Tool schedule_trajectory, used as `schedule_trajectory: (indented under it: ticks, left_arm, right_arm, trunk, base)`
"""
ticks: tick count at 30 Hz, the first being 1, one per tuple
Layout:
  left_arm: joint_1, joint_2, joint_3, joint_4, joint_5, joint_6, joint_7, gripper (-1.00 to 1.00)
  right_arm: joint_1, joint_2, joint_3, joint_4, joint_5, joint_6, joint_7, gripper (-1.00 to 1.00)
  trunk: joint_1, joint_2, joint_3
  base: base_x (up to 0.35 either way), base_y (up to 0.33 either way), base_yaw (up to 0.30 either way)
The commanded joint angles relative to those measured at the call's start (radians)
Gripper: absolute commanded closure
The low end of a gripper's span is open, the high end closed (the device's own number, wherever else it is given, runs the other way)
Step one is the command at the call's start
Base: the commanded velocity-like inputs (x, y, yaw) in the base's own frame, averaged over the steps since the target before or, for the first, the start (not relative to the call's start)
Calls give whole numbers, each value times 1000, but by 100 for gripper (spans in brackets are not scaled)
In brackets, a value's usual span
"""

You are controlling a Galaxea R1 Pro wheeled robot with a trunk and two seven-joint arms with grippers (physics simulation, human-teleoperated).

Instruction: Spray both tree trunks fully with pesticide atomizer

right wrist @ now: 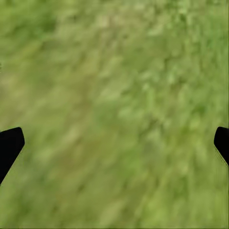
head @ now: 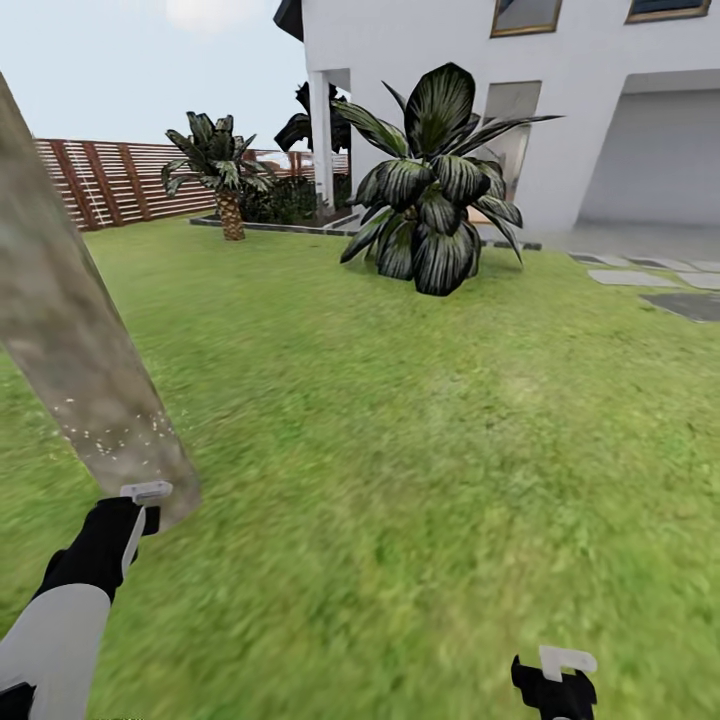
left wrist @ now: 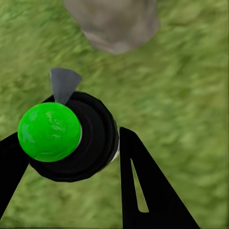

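Ahead, wide grass floor [head: 400,450] of garden. Leaning tree trunk [head: 70,340] at left, white specks near base. Left claw [left wrist: 71,157] just beside trunk base, closed around pesticide atomizer [left wrist: 76,138], green-capped, grey nozzle toward trunk. Right claw [right wrist: 114,143] spread wide, holding nothing, over grass.

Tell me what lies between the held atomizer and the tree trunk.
Only bare grass separates the atomizer, held in the left pincer, from the tree trunk, seen in the left wrist view.
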Motion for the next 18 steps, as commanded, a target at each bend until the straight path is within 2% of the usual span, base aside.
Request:
schedule_trajectory:
  ticks: [1, 9, 13, 18]
  left_arm:
    - [-1, 1, 1, -1, 0, 4, 2, 100]
    - [-1, 7, 1, -1, -1, 4, 2, 100]
    - [0, 11, 32, -1, -3, 2, 3, 100]
    - [0, 11, 35, 1, -3, -1, 7, 100]
  right_arm:
    - [-1, 0, -8, 2, 10, -4, -3, -100]
    - [-1, 0, -8, 3, 11, -4, -3, -100]
    - [-1, 0, -8, 3, 11, -4, -3, -100]
    - [-1, 0, -7, 3, 10, -4, -3, -100]
  trunk:
    - [0, 0, -1]
    - [0, 0, -1]
    - [0, 0, -1]
    - [0, 0, -1]
  base:
    - [154, -248, 253]
    - [171, -244, 254]
    - [181, -240, 254]
    - [181, -239, 254]
